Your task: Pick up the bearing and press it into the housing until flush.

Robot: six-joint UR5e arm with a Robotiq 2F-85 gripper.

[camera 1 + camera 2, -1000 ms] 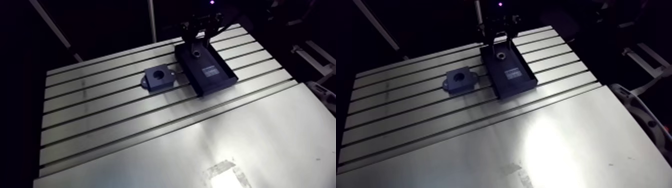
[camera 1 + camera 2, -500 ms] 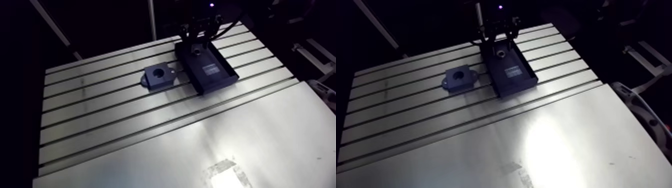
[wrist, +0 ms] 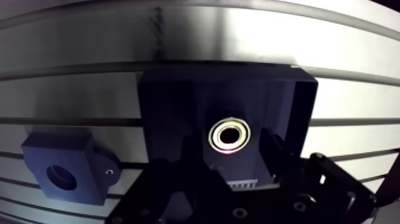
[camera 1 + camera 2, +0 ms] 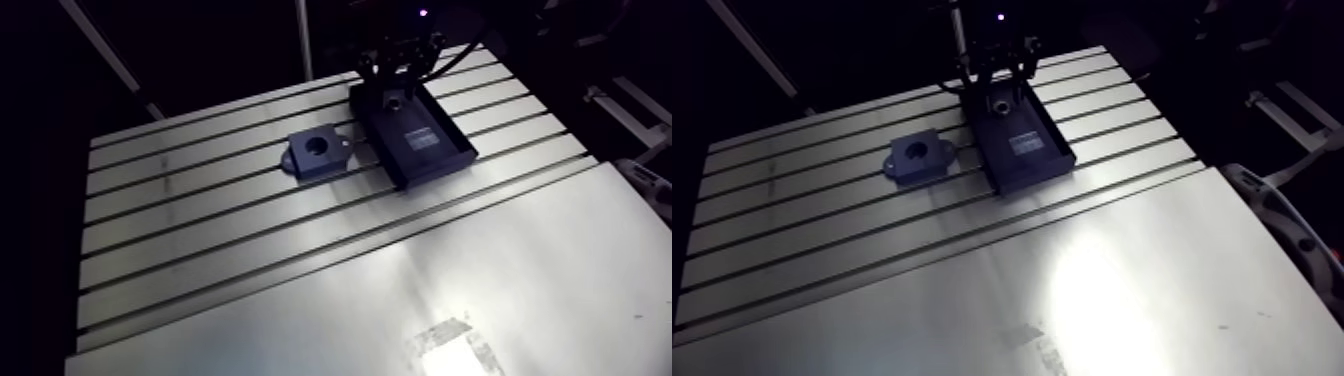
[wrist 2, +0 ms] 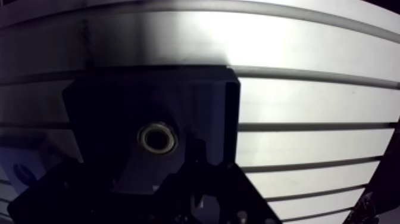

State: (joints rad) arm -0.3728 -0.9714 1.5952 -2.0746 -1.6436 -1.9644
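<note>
Aluminium and slotted, the table (image 4: 250, 230) is seen to carry a dark tray (image 4: 432, 165) and, just beside it, the dark housing (image 4: 305, 162), whose bore is shown empty. The gripper (image 3: 230, 143) is held low over the tray. Its jaws are set wide, one finger on each side of the bearing (image 3: 215, 134) but apart from it. The bearing is found lying flat on the tray floor, not yet grasped. Nothing of the task is judged done: gripping, lifting, carrying across and pressing flush are all left.
</note>
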